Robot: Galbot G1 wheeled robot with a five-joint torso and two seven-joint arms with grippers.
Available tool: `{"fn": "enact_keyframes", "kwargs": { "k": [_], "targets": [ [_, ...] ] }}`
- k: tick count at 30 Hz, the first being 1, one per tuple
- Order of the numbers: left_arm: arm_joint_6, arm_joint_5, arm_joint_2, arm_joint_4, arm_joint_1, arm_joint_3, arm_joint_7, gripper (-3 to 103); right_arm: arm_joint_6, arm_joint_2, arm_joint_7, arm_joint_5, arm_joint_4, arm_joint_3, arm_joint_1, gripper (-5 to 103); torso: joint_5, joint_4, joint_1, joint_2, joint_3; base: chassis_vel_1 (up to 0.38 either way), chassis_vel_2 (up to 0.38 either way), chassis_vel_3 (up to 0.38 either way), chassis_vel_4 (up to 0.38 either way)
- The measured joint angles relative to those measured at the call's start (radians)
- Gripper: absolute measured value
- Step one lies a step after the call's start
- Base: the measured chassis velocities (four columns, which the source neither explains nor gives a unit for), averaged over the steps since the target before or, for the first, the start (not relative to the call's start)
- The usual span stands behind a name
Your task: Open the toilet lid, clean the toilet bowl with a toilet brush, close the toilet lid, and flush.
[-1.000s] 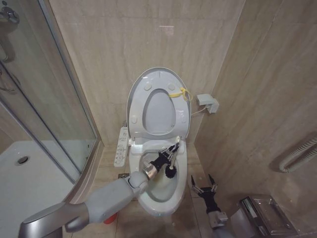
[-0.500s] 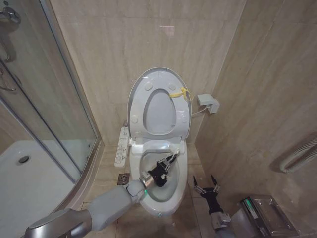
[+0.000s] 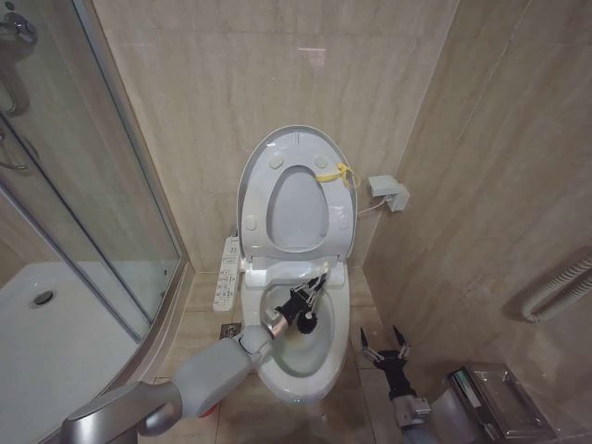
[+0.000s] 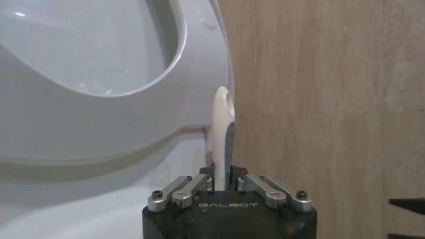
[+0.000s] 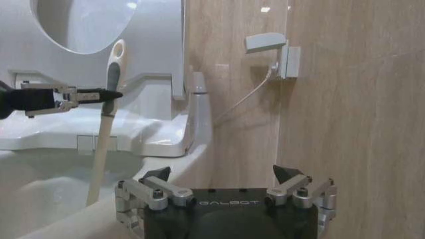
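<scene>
a: what is nearest to you right now?

b: my right gripper is held level beside the toilet bowl, on its right side well off the floor, fingers spread wide and holding nothing. in the right wrist view the same right gripper is idling with its tips well apart.

a: and the working arm?

b: my left gripper is reaching over the bowl's near rim and clamping the white handle of the toilet brush. in the left wrist view the left gripper is pinching that toilet brush handle firmly between its fingers.

a: what has just changed?

b: half a second ago the brush head was sitting deeper, toward the bowl's middle; now it is riding higher and closer to the back rim, under the hinge. a second ago it was near this spot too, so i am judging this as a back-and-forth scrubbing stroke, with cleaning under way and closing and flushing not yet done.

a: how much room are you working with?

b: the bowl's inner walls are hemming the brush head on both sides, and the handle tip is coming close to the raised seat. behind that, the toilet lid is standing upright against the wall, its yellow tie at the right edge. the right wall is close to my idle arm.
</scene>
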Motion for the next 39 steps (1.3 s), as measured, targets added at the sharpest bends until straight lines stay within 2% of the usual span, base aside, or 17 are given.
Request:
{"fn": "enact_keyframes", "kwargs": {
  "k": [5, 9, 16, 23, 26, 28, 32, 39],
  "targets": [
    [0.008, -0.015, -0.025, -0.037, -0.010, -0.002, -0.016, 16, 0.000, 0.000, 0.000, 0.001, -0.001, -0.001, 0.002, 100, -0.0001, -0.0007, 0.000, 0.000, 0.000, 0.000, 0.000, 0.000, 0.000],
    [0.004, -0.013, -0.045, -0.003, -0.012, 0.002, -0.013, 16, 0.000, 0.001, -0.001, 0.001, -0.002, -0.003, 0.002, 100, -0.0001, -0.0009, 0.000, 0.000, 0.000, 0.000, 0.000, 0.000, 0.000],
    [-0.002, -0.002, -0.011, 0.022, -0.010, 0.044, -0.001, 16, 0.000, -0.009, -0.002, 0.011, -0.001, -0.001, -0.003, 100, 0.0000, 0.0005, 0.000, 0.000, 0.000, 0.000, 0.000, 0.000, 0.000],
    [0.000, -0.009, -0.068, 0.031, -0.038, -0.010, -0.012, 16, 0.001, 0.000, -0.004, 0.011, 0.006, -0.003, -0.007, 100, -0.0002, -0.0013, 0.000, 0.000, 0.000, 0.000, 0.000, 0.000, 0.000],
    [-0.002, -0.005, -0.057, 0.045, -0.035, 0.005, -0.006, 16, 0.002, 0.002, -0.004, 0.010, 0.008, -0.003, -0.010, 100, -0.0001, -0.0011, 0.000, 0.000, 0.000, 0.000, 0.000, 0.000, 0.000],
    [-0.006, 0.002, -0.029, 0.053, -0.020, 0.031, 0.001, 16, 0.002, 0.000, -0.004, 0.010, 0.010, -0.003, -0.012, 100, 0.0000, 0.0003, 0.000, 0.000, 0.000, 0.000, 0.000, 0.000, 0.000],
    [-0.006, 0.004, -0.017, 0.040, -0.005, 0.042, 0.003, 16, 0.002, -0.004, -0.004, 0.010, 0.012, -0.001, -0.013, 100, 0.0000, 0.0004, 0.000, 0.000, 0.000, 0.000, 0.000, 0.000, 0.000],
    [0.001, -0.016, -0.083, 0.035, -0.039, 0.006, -0.013, 16, 0.002, 0.001, -0.004, 0.009, 0.014, -0.001, -0.013, 100, 0.0000, -0.0013, 0.000, 0.000, 0.000, 0.000, 0.000, 0.000, 0.000]
  ]
}}
